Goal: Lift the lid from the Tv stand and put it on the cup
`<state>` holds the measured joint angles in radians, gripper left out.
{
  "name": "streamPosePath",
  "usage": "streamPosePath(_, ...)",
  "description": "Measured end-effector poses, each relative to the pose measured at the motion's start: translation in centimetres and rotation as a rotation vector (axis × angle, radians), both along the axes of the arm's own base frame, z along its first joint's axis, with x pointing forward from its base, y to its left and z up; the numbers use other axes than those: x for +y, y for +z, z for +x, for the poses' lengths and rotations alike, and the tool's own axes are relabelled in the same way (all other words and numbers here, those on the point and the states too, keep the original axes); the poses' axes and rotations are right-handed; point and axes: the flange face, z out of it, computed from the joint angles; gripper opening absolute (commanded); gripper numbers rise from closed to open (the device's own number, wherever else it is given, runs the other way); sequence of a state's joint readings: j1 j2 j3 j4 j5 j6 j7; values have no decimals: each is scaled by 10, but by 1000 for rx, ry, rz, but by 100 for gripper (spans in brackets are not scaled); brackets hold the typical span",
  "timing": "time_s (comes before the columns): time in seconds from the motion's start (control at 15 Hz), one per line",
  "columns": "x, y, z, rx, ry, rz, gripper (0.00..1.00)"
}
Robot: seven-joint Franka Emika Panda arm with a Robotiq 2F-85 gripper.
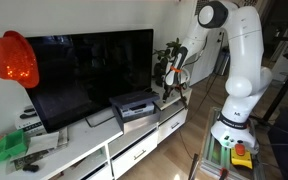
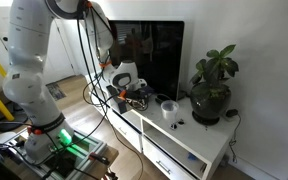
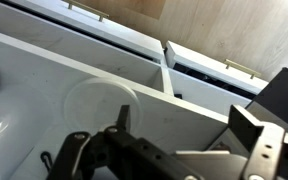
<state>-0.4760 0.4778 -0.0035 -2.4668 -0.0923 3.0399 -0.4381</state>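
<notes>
Wrist view: tool [image 3: 174,138] hangs low over the surface [image 3: 44,70], the glossy white flat top of the long Tv stand. Jaws are spread wide with nothing between them, probably opened to straddle a rim. Just ahead, off toward one fingertip, a thin clear round plastic lid [image 3: 99,105] lies flat, not gripped. In an exterior view, beyond the tool, a white cylindrical cup [image 2: 170,108] stands upright with its mouth open, short of a potted green plant [image 2: 212,85]. Judged: approach stage.

One TV [image 1: 94,75], one plant [image 2: 212,78], one cup [image 2: 170,109]
</notes>
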Motion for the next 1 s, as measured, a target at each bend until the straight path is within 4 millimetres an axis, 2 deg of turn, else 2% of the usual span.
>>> streamPosePath(0.33,-32,-39,17,-11,100,33,100)
streamPosePath(0.53,-39,-58,25,-8,128,38,100)
streamPosePath(0.6,-39,-65,27,-6,134,41,87)
streamPosePath(0.67,-38,-71,29,-3,141,46,83)
streamPosePath(0.73,-38,-76,30,-2,149,50,66)
streamPosePath(1.0,-38,-90,36,-2,164,57,38)
